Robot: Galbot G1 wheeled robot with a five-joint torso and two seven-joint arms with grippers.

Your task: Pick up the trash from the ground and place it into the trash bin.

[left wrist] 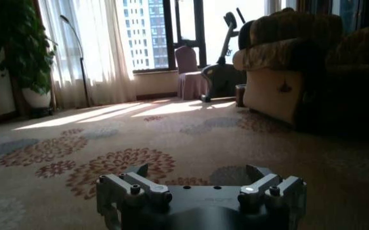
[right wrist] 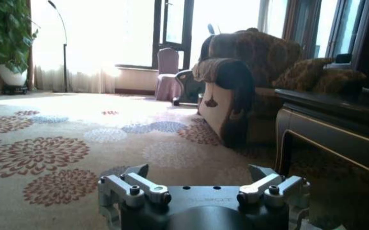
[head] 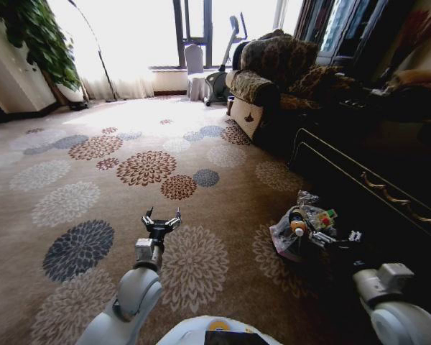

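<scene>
Trash bin, stuffed with litter

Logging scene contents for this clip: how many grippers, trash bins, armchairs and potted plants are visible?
Grippers: 2 (left gripper, right gripper, both open)
Trash bin, with litter inside: 1
Armchair: 1
Potted plant: 1
Total: 5

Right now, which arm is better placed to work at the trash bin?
Right, probably. The trash bin with its litter sits on the robot's right, just ahead of the right gripper. The left gripper, fingers open, hovers over bare carpet, farther off.
</scene>
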